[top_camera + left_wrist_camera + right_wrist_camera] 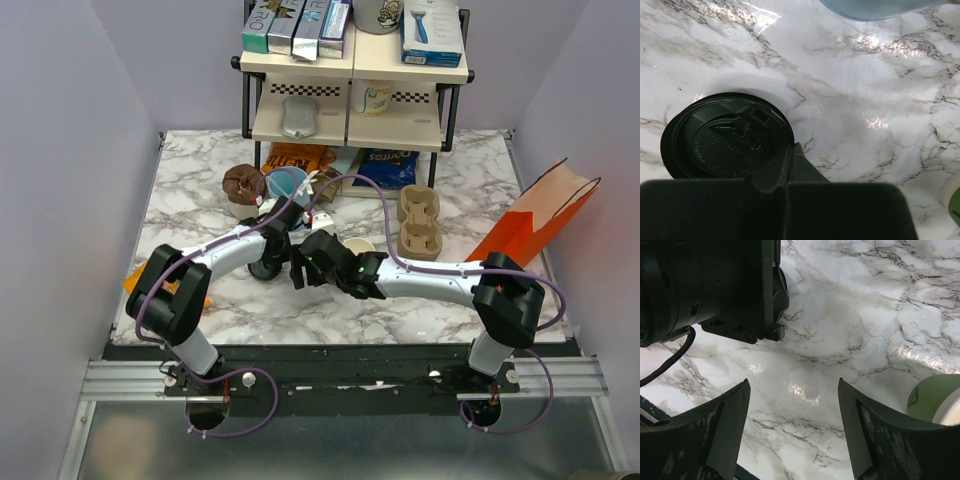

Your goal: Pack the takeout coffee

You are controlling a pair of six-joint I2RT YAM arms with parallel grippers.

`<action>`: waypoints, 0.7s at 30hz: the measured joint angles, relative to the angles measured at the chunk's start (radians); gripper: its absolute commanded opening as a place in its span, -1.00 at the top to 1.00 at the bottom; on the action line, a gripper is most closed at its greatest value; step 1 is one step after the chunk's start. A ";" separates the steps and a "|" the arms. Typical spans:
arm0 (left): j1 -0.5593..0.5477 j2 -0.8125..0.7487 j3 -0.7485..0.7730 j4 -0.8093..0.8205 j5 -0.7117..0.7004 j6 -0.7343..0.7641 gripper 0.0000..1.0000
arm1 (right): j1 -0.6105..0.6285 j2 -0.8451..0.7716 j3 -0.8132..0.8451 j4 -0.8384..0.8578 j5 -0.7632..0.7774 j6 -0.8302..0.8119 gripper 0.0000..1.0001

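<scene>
Two grippers are seen close together over the middle of the marble desk [875, 100]. Furthest left, a round black lid [725, 135] is found lying flat on the desk, just left of and below the left gripper [791, 150]. That gripper's fingers are pressed together, and their joined tip sits at the lid's right edge. Whether the rim is pinched between them cannot be told. Ahead of this gripper and to its right, the base of a light blue cup [880, 7] is cut off by the top of the wrist view.

Directly right of the left gripper, the right gripper [794, 385] is held low over the desk with its fingers spread wide. Only bare marble is seen between them and nothing is held. The black housing of the left arm fills the space ahead of it and to its left.

The takeout coffee [932, 397] is seen just outside the right gripper's right-hand finger. Its olive-green side and pale rim are visible, and it stands on the desk apart from the lid.

From above, the brown cup carriers [420, 220] are seen further right of both grippers. An orange paper bag [540, 215] lies tilted at the desk's right edge.
</scene>
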 measured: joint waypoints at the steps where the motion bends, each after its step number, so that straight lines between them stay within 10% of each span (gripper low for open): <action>1: 0.000 0.000 0.001 0.000 0.000 0.000 1.00 | 0.000 0.000 0.000 0.000 0.000 0.000 -0.58; 21: 0.138 -0.588 -0.360 0.211 0.484 -0.005 1.00 | -0.029 -0.293 -0.276 0.286 -0.305 -0.172 -0.78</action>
